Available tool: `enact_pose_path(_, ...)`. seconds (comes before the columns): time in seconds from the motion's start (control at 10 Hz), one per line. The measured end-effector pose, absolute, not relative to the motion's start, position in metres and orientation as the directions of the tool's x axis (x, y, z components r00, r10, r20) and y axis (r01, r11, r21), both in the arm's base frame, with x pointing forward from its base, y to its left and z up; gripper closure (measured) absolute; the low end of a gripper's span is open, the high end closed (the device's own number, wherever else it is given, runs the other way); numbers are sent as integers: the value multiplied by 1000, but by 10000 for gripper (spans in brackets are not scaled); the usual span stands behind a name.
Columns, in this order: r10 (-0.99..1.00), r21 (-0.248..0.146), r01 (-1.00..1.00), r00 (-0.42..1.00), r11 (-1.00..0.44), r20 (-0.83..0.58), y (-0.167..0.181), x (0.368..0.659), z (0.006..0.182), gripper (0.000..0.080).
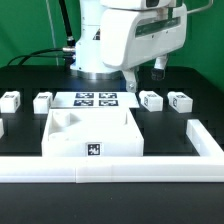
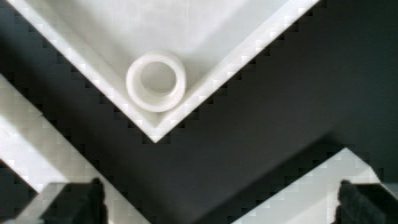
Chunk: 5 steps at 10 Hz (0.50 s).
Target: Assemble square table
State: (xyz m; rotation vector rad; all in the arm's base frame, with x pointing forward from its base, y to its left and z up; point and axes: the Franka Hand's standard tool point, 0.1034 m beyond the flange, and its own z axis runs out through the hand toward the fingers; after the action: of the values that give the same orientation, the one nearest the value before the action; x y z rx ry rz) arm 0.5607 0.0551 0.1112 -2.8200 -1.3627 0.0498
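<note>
- Just behind the front border wall (image 1: 110,168): square table slab (image 1: 65,147), lying flat.
- Likely stiff, light, slick plastic; pinch the rim, away from the corner socket (image 2: 155,80).
- Farther back, above: gripper (image 2: 217,207) spread wide, empty.

The square tabletop (image 1: 65,143) fills the middle of the black table (image 1: 165,125), just behind the white border wall (image 1: 110,170), which also closes the exterior view's right. Bare strips flank it. Behind, left block legs (image 1: 42,100), marker board (image 1: 95,100) and right block legs (image 1: 151,100) stand in a gapped row.
</note>
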Motion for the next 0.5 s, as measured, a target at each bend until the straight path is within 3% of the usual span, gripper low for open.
enact_pose_path(0.5, 783, -22, 783, 621, -621, -25, 55, 561, 111, 150)
